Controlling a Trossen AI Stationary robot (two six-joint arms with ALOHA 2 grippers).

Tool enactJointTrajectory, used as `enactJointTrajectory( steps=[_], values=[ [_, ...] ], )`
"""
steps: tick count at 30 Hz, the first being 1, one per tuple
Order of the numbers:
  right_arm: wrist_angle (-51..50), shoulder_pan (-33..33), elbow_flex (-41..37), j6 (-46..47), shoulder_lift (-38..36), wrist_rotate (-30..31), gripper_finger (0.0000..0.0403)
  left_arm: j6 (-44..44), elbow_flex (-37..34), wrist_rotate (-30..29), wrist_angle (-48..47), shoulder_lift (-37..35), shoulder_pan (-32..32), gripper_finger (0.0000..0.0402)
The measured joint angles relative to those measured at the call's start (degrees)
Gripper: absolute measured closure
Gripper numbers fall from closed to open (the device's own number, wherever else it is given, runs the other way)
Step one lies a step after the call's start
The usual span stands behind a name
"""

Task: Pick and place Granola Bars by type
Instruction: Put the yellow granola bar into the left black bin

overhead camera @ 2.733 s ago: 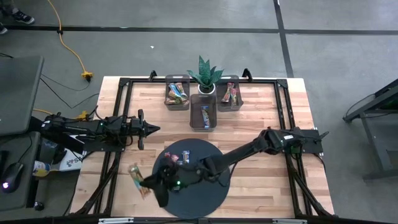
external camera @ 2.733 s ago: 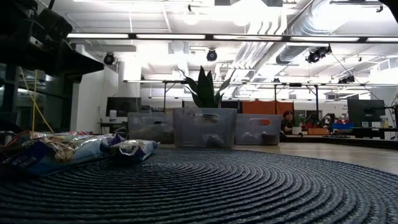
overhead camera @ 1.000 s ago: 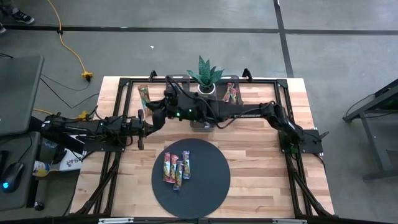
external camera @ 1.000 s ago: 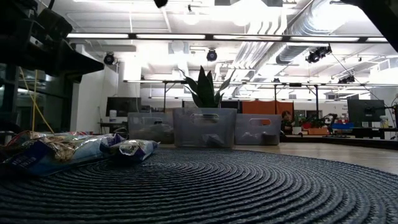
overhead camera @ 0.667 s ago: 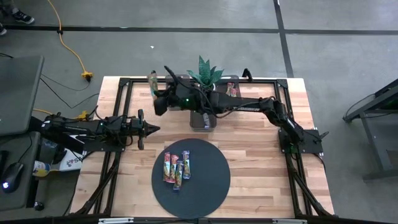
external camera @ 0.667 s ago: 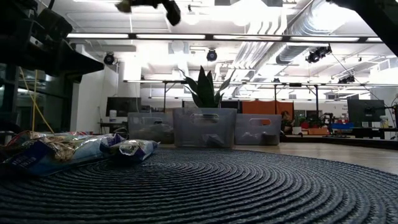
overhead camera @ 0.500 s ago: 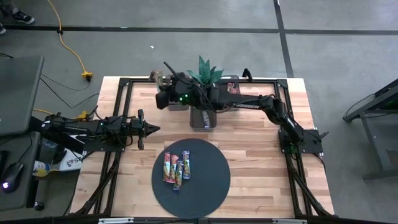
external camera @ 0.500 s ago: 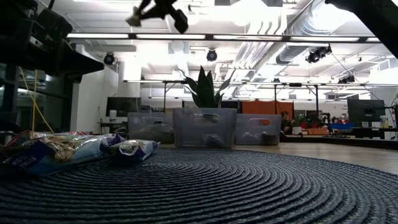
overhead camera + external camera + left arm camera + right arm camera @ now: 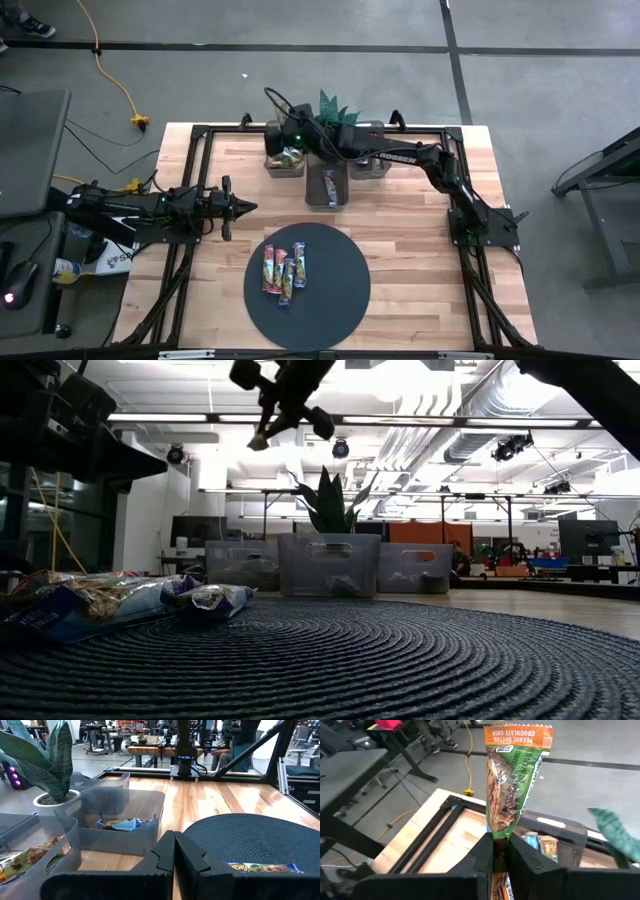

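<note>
My right gripper is shut on a granola bar in a green wrapper with an orange end. It hangs high over the left grey bin at the table's far side and shows at the top of the low view. That bin holds other bars. More granola bars lie flat on the dark round mat. My left gripper waits shut at the table's left, holding nothing; its closed fingers show in its wrist view. My right gripper pinches the bar between its two fingers, across the wrapper partway along its length. The fingers reach in from the table's right, slanting down. Most of the bar sticks out past the fingertips, orange end farthest, lifted clear above the bin.
A middle bin and a right bin stand beside the left one, each with bars inside. A potted plant stands behind them. A dark metal frame runs around the wooden table.
My right gripper has carried the bar toward the table's far edge and then to the right, from left of the bins to above the left bin. It has tipped from level to slanting down. The bar has stayed in its hold, clear of everything.
</note>
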Motion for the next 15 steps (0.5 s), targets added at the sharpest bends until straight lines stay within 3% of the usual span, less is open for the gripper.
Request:
enactJointTrajectory(
  steps=[15],
  values=[
    [0.5, -2.7, 0.0, 6.8, 8.0, -5.7, 0.0375, 0.0, 0.0, 0.0, 0.0, 0.0, 0.0, 0.04]
  ],
)
